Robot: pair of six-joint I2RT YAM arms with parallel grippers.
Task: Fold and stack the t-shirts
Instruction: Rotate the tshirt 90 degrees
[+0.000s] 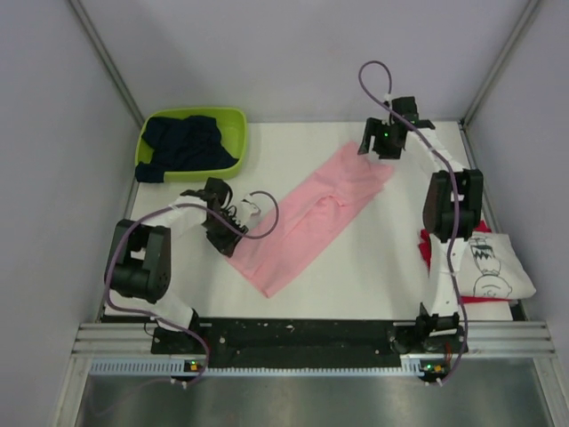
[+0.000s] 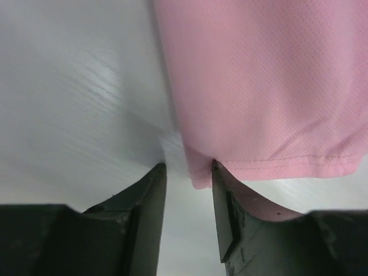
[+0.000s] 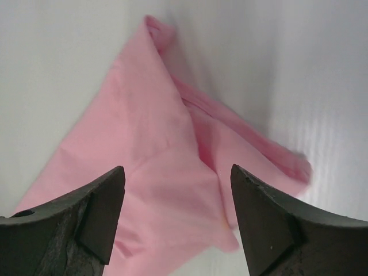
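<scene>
While your left gripper stands with its fingers a little apart and the hem corner of the pink t-shirt lies just against the inner side of one finger, not pinched, you should bring it lower and somewhat further over the cloth before you close. That way the pads catch the stitched hem and not only the tip of the corner. Your right gripper is wide apart above the other end of the shirt, where the cloth is doubled and wrinkled. I think it is safer to take all the layers there together, otherwise the fold may come crooked. Lift both ends at equal height and keep the cloth lightly stretched between them. The shirt lies about in the middle of the worktop, and its long axis runs diagonally, from the near-left part toward the far-right corner; which end is the neck I cannot tell. It looks narrowed along its length, so the fold in hand is probably end to end. The navy t-shirt is in the lime-green basket at the far-left corner. The white t-shirt lies on the red t-shirt at the right edge, well apart.
</scene>
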